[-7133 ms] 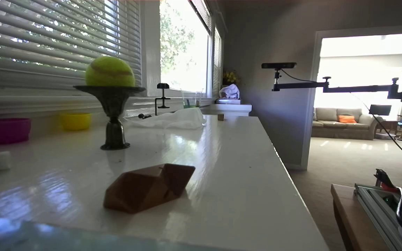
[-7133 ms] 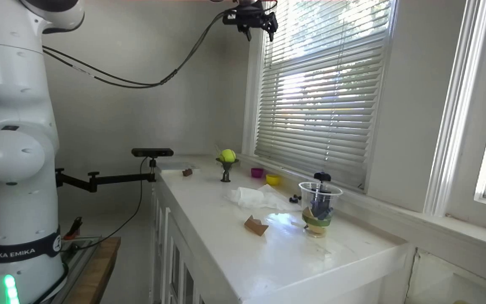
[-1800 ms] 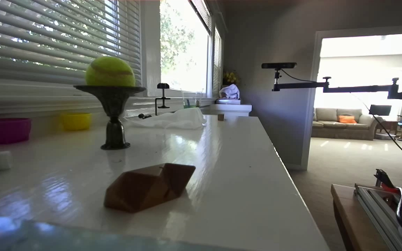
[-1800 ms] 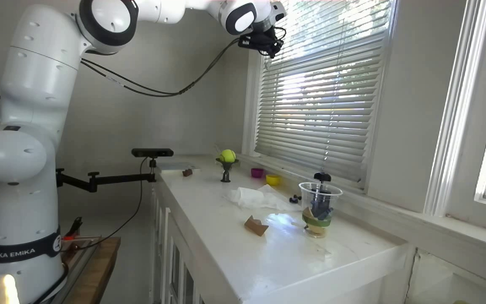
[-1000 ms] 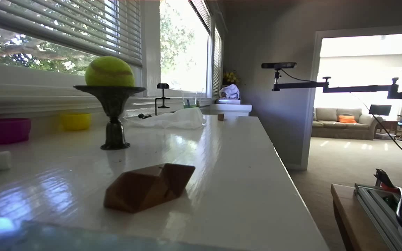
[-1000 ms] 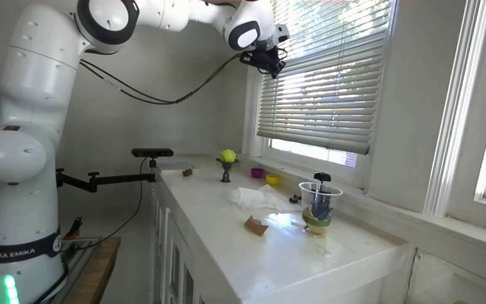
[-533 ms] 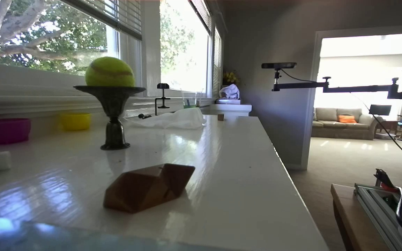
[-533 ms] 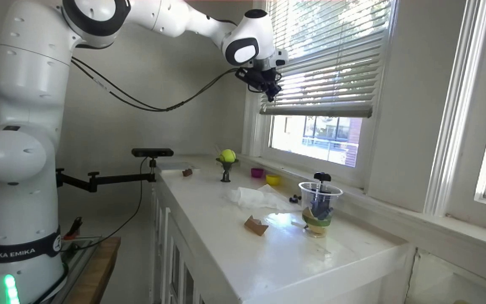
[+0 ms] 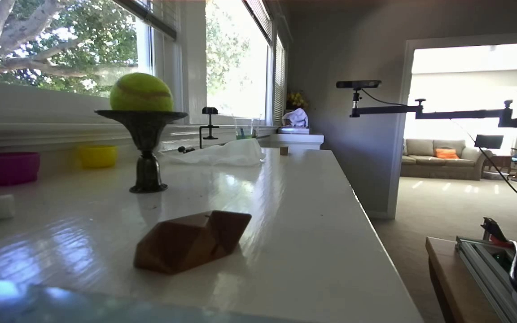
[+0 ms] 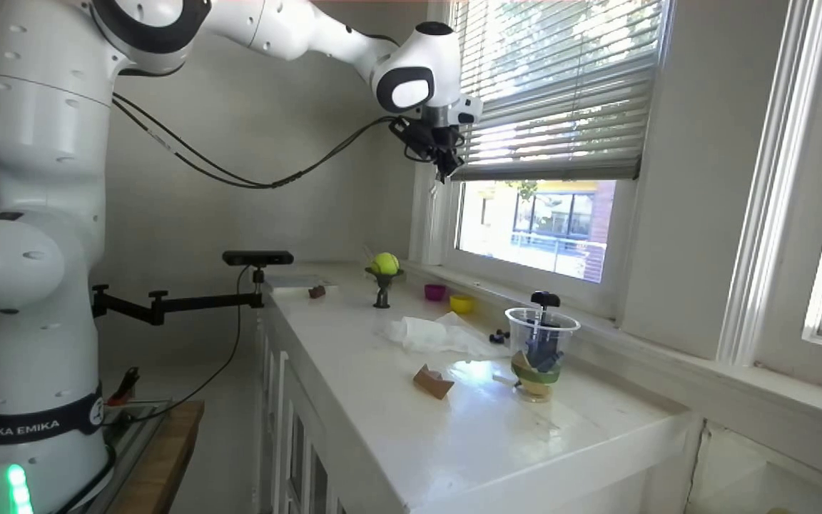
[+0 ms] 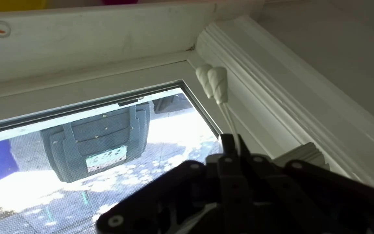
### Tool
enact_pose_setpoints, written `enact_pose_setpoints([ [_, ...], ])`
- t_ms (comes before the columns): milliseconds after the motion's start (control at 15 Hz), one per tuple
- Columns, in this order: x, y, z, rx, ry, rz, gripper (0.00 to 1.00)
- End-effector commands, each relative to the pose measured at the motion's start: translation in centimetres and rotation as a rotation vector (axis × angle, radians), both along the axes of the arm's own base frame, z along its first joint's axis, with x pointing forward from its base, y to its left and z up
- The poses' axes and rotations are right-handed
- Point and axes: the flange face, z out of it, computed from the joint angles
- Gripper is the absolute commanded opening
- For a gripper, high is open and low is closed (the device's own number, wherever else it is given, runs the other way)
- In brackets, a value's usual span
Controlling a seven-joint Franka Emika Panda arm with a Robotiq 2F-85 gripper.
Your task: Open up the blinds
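The white slatted blinds (image 10: 561,135) hang partly raised in both exterior views, with bare glass below their bottom rail. Only their lower right corner (image 9: 168,29) shows in an exterior view. In the wrist view, part of their slat stack (image 11: 304,156) appears at the right behind the fingers. My gripper (image 11: 234,143) is shut on thin white pull cords (image 11: 228,117), whose two white tassels (image 11: 218,84) stick out past the fingertips. In an exterior view the gripper (image 10: 447,171) is at the blinds' near-wall side, about level with the bottom rail.
Below the window runs a white counter (image 10: 382,364). On it stand a tennis ball (image 10: 384,263) on a dark metal stand, a purple cup (image 10: 434,292), a yellow cup (image 10: 462,304), a clear plastic cup (image 10: 541,350), white tissue (image 10: 422,333) and brown pieces (image 10: 432,382).
The gripper, open and high up at first, has come down shut on the cords. The blinds' bottom rail has risen well above the sill; lately the gripper drew slightly away from the window.
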Motion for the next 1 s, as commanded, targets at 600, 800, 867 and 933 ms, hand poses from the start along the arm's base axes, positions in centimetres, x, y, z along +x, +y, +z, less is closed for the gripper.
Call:
enact_pose_setpoints([
  [600, 0.3, 4.9, -0.8, -0.038, 0.038, 0.117, 0.00],
  [800, 0.5, 7.9, -2.8, -0.053, 0.082, 0.187, 0.00],
  [867, 0.5, 8.5, -3.3, -0.060, 0.101, 0.205, 0.00],
  [933, 0.6, 9.2, -4.6, -0.065, 0.134, 0.224, 0.00],
])
